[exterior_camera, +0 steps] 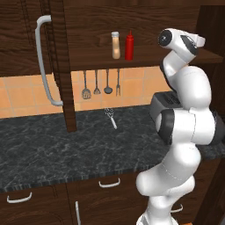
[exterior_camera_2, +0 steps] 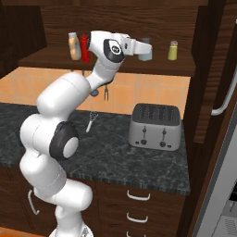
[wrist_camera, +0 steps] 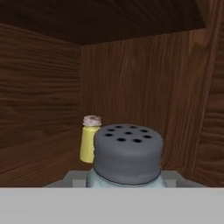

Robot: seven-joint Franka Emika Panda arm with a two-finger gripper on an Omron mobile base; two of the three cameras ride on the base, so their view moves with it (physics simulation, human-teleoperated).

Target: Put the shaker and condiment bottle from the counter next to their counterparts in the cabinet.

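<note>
The arm reaches into the open cabinet point(exterior_camera_2: 115, 18), a dark wood box above an orange tiled wall. The gripper point(exterior_camera_2: 147, 49) is closed on the shaker point(exterior_camera_2: 146, 54), held over the shelf just beside the yellow-green shaker point(exterior_camera_2: 172, 50). Further along the shelf, the condiment bottle point(exterior_camera_2: 73, 46) stands beside the red bottle point(exterior_camera_2: 84, 47). Below, the black marbled counter point(exterior_camera_2: 152, 162) carries a toaster point(exterior_camera_2: 155, 126) and a whisk point(exterior_camera_2: 91, 121).
</note>
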